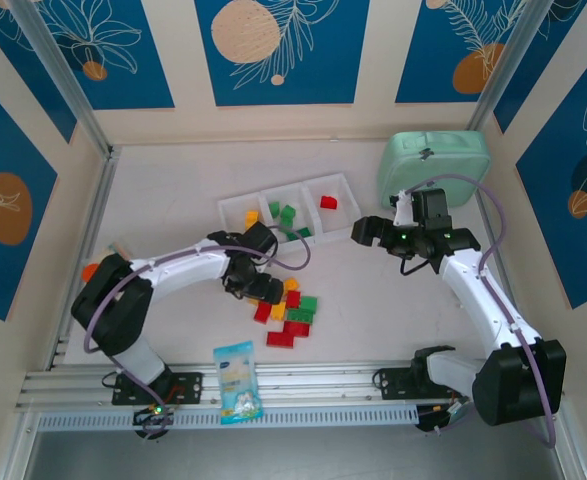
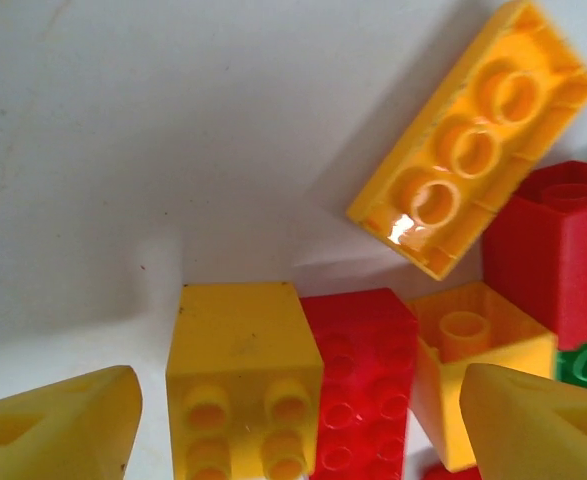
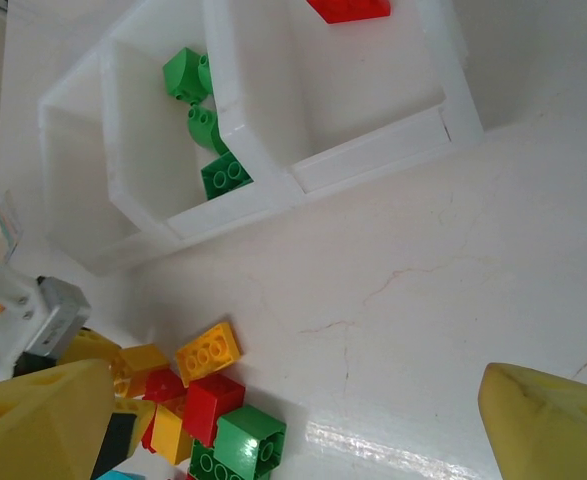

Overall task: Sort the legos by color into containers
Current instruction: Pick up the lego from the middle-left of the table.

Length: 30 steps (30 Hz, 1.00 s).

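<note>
Legos (image 1: 288, 310) lie mostly in a loose heap on the table (image 1: 173, 200) just before the white tray (image 3: 368, 160), whose compartments already hold one yellow, several greens and a red. The left gripper (image 2: 293, 428) hangs over the heap, fingers spread wide, straddling a square yellow brick (image 2: 243, 375) and the red brick (image 2: 358, 385) touching it. A pick looks under way, and closing on the yellow alone calls for edging off its red neighbour. A long yellow brick (image 2: 483, 135) lies hollow side up, its long axis slanting from lower left to upper right in the wrist view. The right gripper (image 3: 298, 425), spread and empty, hovers over bare table near the tray.
</note>
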Each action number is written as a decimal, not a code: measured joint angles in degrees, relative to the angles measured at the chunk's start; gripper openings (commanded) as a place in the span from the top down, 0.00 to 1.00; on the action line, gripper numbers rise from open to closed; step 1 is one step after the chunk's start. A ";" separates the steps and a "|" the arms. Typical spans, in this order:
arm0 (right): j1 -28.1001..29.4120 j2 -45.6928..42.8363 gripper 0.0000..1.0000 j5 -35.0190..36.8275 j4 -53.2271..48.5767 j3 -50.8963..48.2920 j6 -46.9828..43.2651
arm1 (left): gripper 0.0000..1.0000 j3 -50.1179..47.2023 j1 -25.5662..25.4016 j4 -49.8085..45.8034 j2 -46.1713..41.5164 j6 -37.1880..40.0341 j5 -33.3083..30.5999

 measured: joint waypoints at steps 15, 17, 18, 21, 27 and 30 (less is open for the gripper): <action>0.39 -0.02 0.06 0.07 -0.15 0.00 0.00 | 0.48 1.46 0.55 1.16 3.50 -1.18 0.00; 0.39 -0.02 0.06 0.07 -0.15 0.00 0.00 | 0.49 0.72 0.66 1.25 2.64 -1.36 -0.46; 0.39 -0.02 0.06 0.07 -0.15 0.00 0.00 | 0.51 0.15 0.85 1.22 2.08 -1.49 -0.68; 0.39 -0.02 0.06 0.07 -0.15 0.00 0.00 | 0.54 -1.40 1.88 1.22 0.31 -1.81 -1.33; 0.68 -0.02 0.06 0.09 -0.15 0.00 0.00 | 0.58 -2.58 3.10 1.31 -1.29 -2.51 -1.70; 0.76 -0.02 0.06 0.09 -0.15 0.00 0.00 | 0.58 -3.06 3.13 1.49 -1.86 -2.54 -1.90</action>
